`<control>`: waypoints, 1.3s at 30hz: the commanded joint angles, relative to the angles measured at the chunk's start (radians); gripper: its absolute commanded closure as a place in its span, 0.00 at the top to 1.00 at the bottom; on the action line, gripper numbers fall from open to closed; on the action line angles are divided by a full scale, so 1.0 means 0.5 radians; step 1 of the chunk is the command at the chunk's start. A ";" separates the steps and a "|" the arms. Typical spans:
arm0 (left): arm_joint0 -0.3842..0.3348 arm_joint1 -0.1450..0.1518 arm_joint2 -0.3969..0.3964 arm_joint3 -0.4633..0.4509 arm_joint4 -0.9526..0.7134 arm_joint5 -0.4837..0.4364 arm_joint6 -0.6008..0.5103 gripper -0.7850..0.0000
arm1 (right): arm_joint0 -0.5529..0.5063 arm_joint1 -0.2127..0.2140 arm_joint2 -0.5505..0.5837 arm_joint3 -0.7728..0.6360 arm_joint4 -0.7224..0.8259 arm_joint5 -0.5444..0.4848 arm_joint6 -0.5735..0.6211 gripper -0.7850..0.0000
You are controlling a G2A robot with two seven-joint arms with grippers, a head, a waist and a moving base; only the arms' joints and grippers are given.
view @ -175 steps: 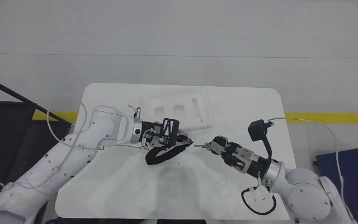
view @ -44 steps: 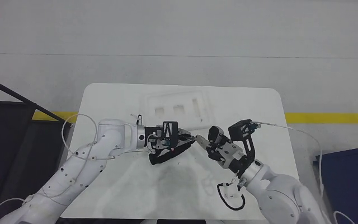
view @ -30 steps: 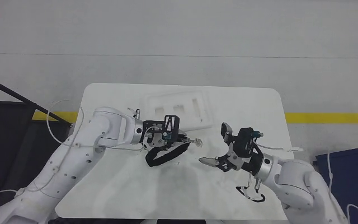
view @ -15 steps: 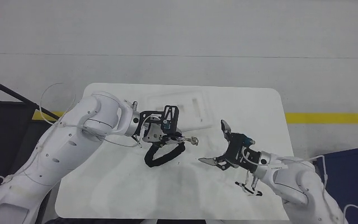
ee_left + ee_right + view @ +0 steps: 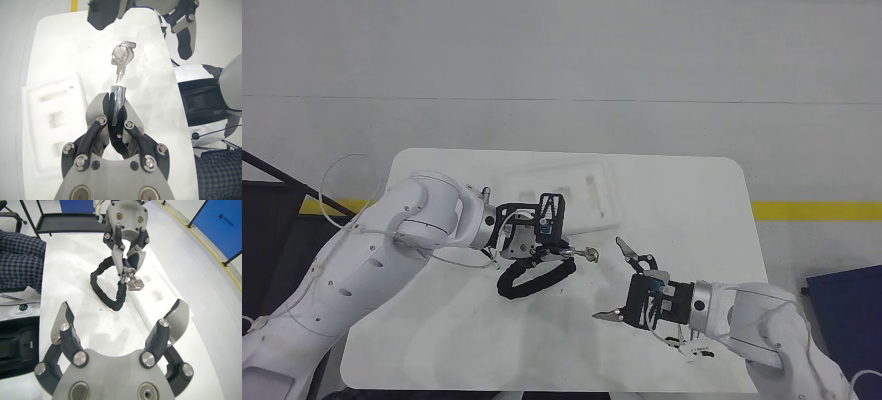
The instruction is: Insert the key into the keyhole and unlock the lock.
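My left gripper (image 5: 545,250) (image 5: 115,106) is shut on the lock's chrome cylinder (image 5: 118,96). The silver key (image 5: 122,56) (image 5: 585,253) sticks out of the keyhole, its blade partly inside and a ring through its head. The lock's black sleeved cable (image 5: 527,278) (image 5: 105,294) hangs in a loop above the table. My right gripper (image 5: 620,280) (image 5: 122,313) stands open with nothing between its fingers, a short way from the key toward the table's front. From the right wrist view the left gripper (image 5: 128,266) faces me with the key (image 5: 135,283) hanging at the cylinder's end.
A white foam tray (image 5: 562,195) (image 5: 51,117) with rectangular recesses lies behind the left gripper. The white table (image 5: 692,200) has free room to the right and at the front left. A person's checked clothing (image 5: 19,260) shows beyond the table's edge.
My right gripper let go of the key, opened, and drew back toward the table's front. The left gripper keeps the lock, with the key left in the keyhole.
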 commanded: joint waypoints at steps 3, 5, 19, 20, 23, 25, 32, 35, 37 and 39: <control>-0.057 -0.025 0.053 0.003 -0.025 0.062 -0.027 0.00 | -0.032 0.007 0.000 -0.025 -0.045 0.001 -0.027 1.00; -0.079 -0.038 0.078 0.015 -0.027 0.081 -0.028 0.00 | -0.040 0.010 -0.007 -0.034 -0.051 -0.008 -0.044 1.00; -0.174 -0.115 0.207 0.131 0.051 0.052 0.038 0.00 | 0.043 0.011 -0.168 0.041 -0.047 -0.003 -0.005 1.00; -0.178 -0.119 0.211 0.136 0.055 0.048 0.041 0.00 | 0.048 0.011 -0.173 0.044 -0.046 0.003 -0.003 1.00; -0.187 -0.126 0.223 0.152 0.070 0.033 0.039 0.00 | 0.059 0.015 -0.160 0.044 -0.074 0.024 0.001 1.00; -0.192 -0.127 0.227 0.168 0.075 0.022 0.030 0.00 | 0.063 0.020 -0.130 0.030 -0.131 0.035 0.006 1.00; -0.203 -0.122 0.233 0.175 0.051 -0.054 -0.020 0.00 | 0.083 0.041 -0.038 -0.045 -0.442 0.014 -0.173 1.00; -0.203 -0.121 0.249 0.168 0.030 -0.077 -0.018 0.00 | 0.093 0.047 -0.037 -0.054 -0.575 0.014 -0.286 0.64; -0.204 -0.120 0.269 0.162 0.023 -0.089 -0.005 0.00 | 0.099 0.049 -0.049 -0.051 -0.653 0.027 -0.339 0.45; -0.212 -0.119 0.286 0.162 0.024 -0.096 0.001 0.00 | 0.104 0.051 -0.069 -0.046 -0.716 0.037 -0.385 0.41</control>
